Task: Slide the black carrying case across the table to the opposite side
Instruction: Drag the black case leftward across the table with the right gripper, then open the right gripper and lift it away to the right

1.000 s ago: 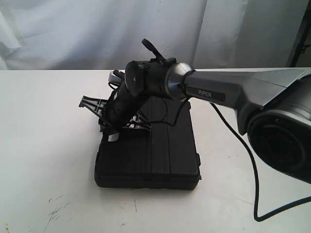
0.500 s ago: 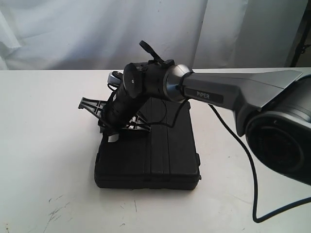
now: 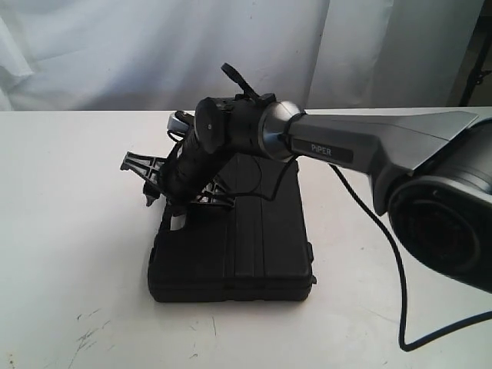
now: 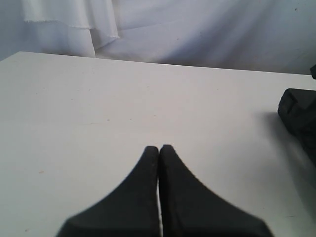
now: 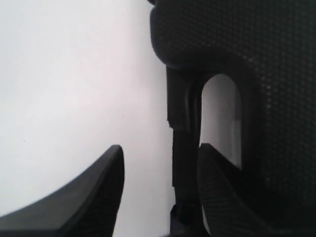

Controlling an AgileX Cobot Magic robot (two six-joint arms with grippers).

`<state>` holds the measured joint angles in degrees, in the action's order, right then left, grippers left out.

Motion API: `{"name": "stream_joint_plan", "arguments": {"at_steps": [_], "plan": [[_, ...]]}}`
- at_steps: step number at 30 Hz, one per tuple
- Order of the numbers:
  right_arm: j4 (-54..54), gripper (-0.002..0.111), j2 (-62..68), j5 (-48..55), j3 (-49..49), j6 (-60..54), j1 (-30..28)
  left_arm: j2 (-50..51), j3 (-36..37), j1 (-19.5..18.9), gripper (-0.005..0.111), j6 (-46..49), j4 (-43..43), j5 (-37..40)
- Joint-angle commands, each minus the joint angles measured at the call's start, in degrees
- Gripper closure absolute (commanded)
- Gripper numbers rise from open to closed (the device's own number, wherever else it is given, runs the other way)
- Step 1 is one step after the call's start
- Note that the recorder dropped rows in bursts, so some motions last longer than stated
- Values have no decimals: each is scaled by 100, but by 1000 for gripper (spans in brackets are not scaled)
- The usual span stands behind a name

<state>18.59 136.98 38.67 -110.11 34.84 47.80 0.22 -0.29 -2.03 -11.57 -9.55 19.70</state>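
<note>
Nearest, at the lower left of the exterior view, the white worktop [image 3: 69, 231] carries a few dark scuffs [image 3: 88, 334]. Just beyond, at mid-frame, the black carrying case [image 3: 246, 246] lies flat on it. It looks like a stiff moulded shell with a textured skin. It probably has some heft, yet its broad flat base should glide on the smooth top rather than tip. The handle [image 5: 180, 143] midway along its left side is the natural hold. The right pincer [image 5: 160, 150] is there, partly open and gripping nothing — one finger over the handle slot, the other outside over bare worktop, the bar between them. Dragged from that side, the case may well swing round. The left pincer [image 4: 159, 148] hovers pressed together and empty, the case's edge at the right of its view. A white curtain [image 3: 154, 46] hangs at the back.
</note>
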Motion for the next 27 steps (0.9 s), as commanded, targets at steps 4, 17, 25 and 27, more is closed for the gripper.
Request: {"name": "stream_joint_plan", "arguments": {"at_steps": [4, 17, 25, 27], "plan": [[-76, 63, -475, 208, -15, -417, -272, -22, 29, 32, 107, -20, -6, -31], [-321, 108, -890, 1110, 107, -2200, -869, -22, 29, 32, 107, -20, -6, -31], [-1133, 108, -1948, -73, 1841, -2478, -884, -22, 29, 32, 107, -20, -6, -31], [-1133, 108, -2522, -691, 2610, -2787, -884, -22, 29, 32, 107, -20, -6, -31]]}}
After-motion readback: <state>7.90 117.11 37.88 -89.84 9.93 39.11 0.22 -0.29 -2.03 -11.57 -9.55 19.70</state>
